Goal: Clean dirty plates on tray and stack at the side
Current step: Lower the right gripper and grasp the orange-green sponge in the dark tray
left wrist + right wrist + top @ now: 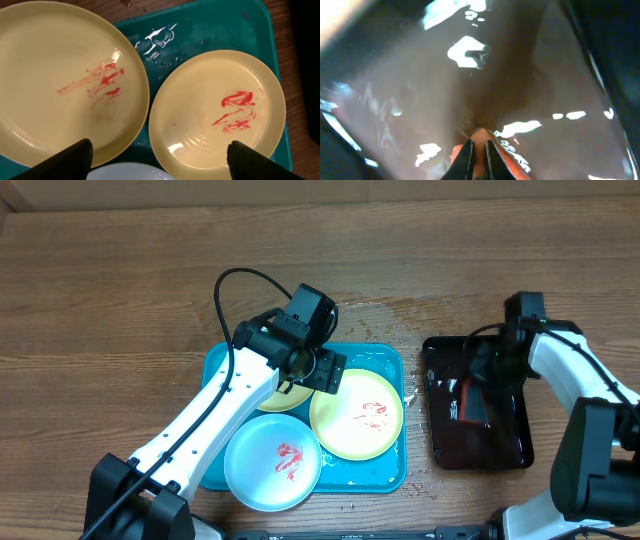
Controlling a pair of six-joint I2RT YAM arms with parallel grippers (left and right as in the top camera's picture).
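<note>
The turquoise tray [383, 361] holds three plates. A yellow-rimmed plate [357, 415] with a red smear lies at the right. A pale blue plate [272, 462] with a red smear lies at the front. A second yellow plate [281, 397] is mostly hidden under my left arm. My left gripper [325, 371] hovers open over the tray. The left wrist view shows both smeared yellow plates [65, 80] [215, 110], the blue plate's rim [125, 172] and the tray [210, 30] between the wide-open jaws [160, 145]. My right gripper [477, 145] is shut on an orange sponge-like thing [507, 165].
A dark brown-black tray [500, 445] stands to the right of the turquoise tray; its wet floor [420, 90] fills the right wrist view, and my right gripper [470, 395] is down inside it. Water drops [390, 310] lie on the wooden table behind the trays.
</note>
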